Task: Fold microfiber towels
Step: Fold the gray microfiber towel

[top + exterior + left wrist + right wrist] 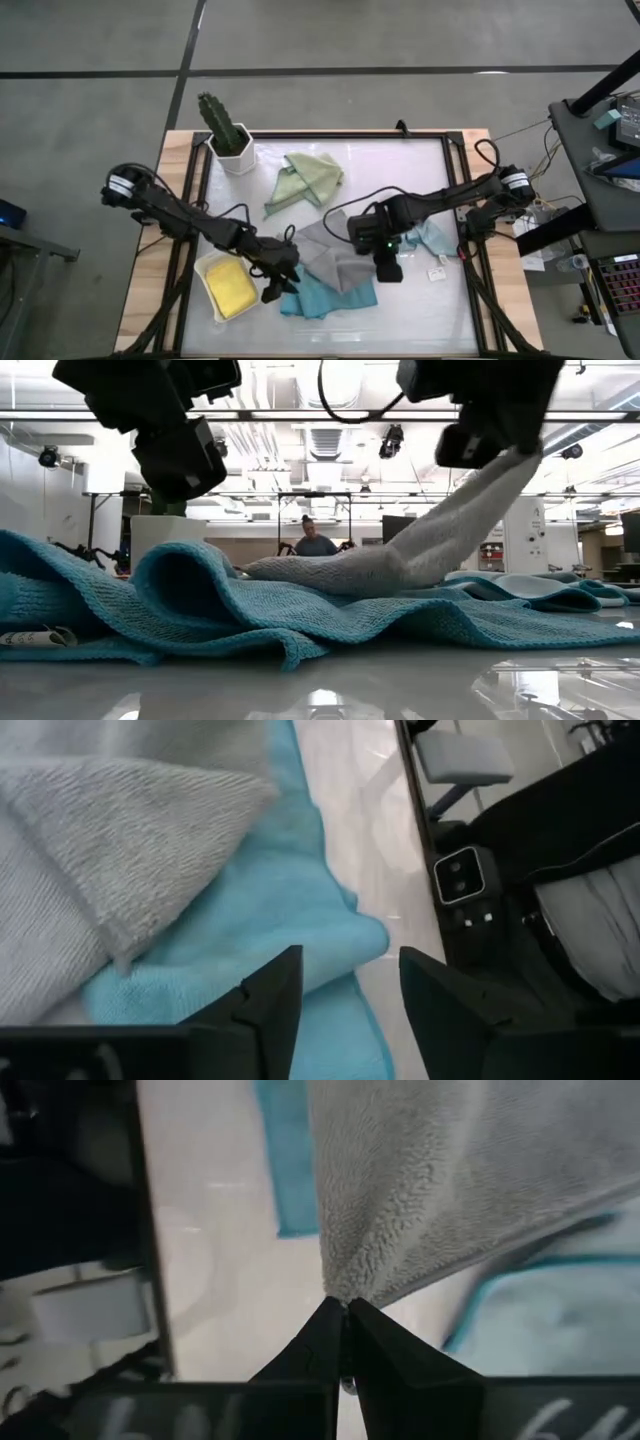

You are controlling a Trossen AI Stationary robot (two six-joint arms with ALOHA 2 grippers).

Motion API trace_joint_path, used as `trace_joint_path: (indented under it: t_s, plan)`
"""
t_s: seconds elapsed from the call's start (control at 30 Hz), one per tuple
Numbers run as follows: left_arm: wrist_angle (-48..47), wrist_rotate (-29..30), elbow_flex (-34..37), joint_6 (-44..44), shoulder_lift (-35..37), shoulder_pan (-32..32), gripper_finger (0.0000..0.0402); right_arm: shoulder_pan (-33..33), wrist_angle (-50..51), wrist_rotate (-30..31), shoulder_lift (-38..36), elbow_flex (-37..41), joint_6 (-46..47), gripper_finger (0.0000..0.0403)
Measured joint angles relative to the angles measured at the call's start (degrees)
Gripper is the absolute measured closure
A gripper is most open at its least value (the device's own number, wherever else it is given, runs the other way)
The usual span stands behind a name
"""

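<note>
Right hand [342,1312] is pinched shut on a corner of the grey towel [335,255], and the low view shows that corner lifted off the worktop [400,170] while the rest of the cloth slopes down from the hand onto the teal towel [325,297]. Seen from above, the grey towel's long axis runs on a slant, from the back left down toward the right hand. Left hand's fingers stand apart with nothing between them, hovering just above the near edge of the teal towel, close to where the grey one overlaps it. Teal lies rumpled under the grey, spreading toward the front edge of the worktop. Sage green towel [305,180] lies crumpled apart, toward the back near a potted cactus [225,128]. Yellow towel [230,288] sits folded in a white tray [203,268] beside the left hand. Pale blue towel [435,238] peeks out behind the right arm.
</note>
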State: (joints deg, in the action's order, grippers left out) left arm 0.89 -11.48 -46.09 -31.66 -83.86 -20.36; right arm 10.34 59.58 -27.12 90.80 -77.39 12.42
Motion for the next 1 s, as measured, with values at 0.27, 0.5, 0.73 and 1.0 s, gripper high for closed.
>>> trace_joint_path:
  t_s: [0.27,0.5,0.73,1.0]
  plan:
    - [-8.82,16.25,0.41,6.87,2.03,2.81,0.0247,0.24,-0.31,-2.87,0.00,1.68,0.16,0.0390]
    - [-9.65,24.85,1.64,11.15,-0.25,6.78,0.0247,0.29,-3.94,-0.44,0.02,1.73,0.02,0.0390]
    - [-8.37,25.43,1.66,12.94,-7.57,9.40,0.0247,1.48,-5.75,9.64,0.02,3.05,-4.73,0.0390]
    - [-6.86,29.25,0.96,11.31,-12.85,10.06,0.0247,1.25,-7.92,8.69,0.02,4.96,-3.01,0.0374]
